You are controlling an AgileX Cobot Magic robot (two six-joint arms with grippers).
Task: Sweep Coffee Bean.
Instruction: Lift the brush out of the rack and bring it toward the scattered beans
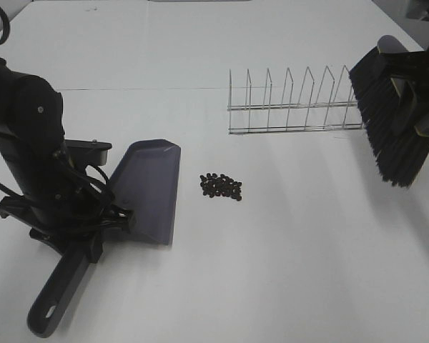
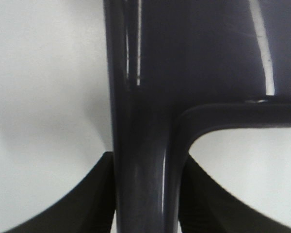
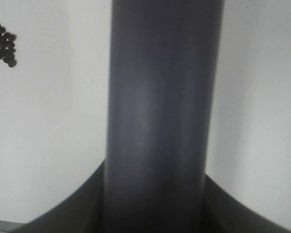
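Observation:
A small pile of dark coffee beans (image 1: 221,186) lies on the white table; it also shows in the right wrist view (image 3: 3,43). The grey dustpan (image 1: 146,189) rests just left of the pile, its open mouth toward the beans. My left gripper (image 1: 104,221) is shut on the dustpan's handle (image 2: 145,184). My right gripper (image 1: 418,100) is shut on the brush handle (image 3: 160,116) and holds the black-bristled brush (image 1: 386,121) in the air at the far right, well away from the beans.
A wire rack (image 1: 293,100) stands behind the beans, right of centre, with the brush bristles close to its right end. The dustpan's long handle (image 1: 57,300) reaches toward the table's front left.

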